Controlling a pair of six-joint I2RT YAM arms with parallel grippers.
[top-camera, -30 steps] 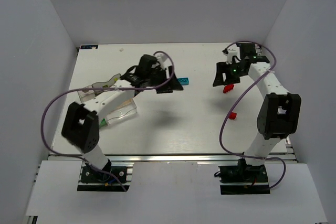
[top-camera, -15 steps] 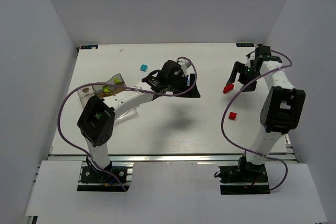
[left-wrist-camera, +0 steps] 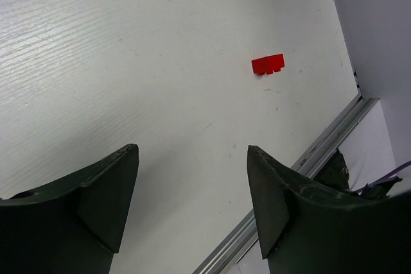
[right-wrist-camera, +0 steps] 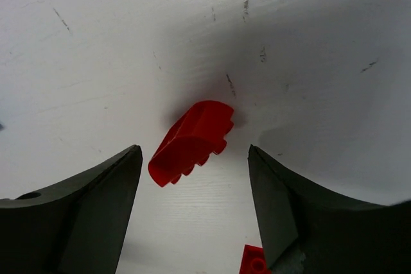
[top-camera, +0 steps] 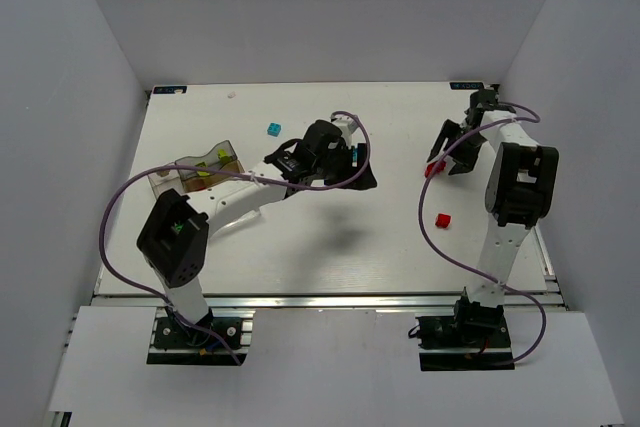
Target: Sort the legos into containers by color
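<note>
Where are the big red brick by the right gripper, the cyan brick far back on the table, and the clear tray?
red brick (right-wrist-camera: 191,142), right wrist view, middle of its body.
cyan brick (top-camera: 273,128), top external view, centre of its top.
clear tray (top-camera: 180,164), top external view, its far wall.

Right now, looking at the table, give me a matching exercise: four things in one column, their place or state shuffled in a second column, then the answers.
Column one
1. farther red brick
2. cyan brick nearer the tray
3. clear tray
4. left gripper

Column two
A. open, holding nothing
B. transparent, on the left side of the table
C. lying inside the open right gripper
D. lying free, away from both grippers

Pairs: 1-C, 2-D, 3-B, 4-A
</note>
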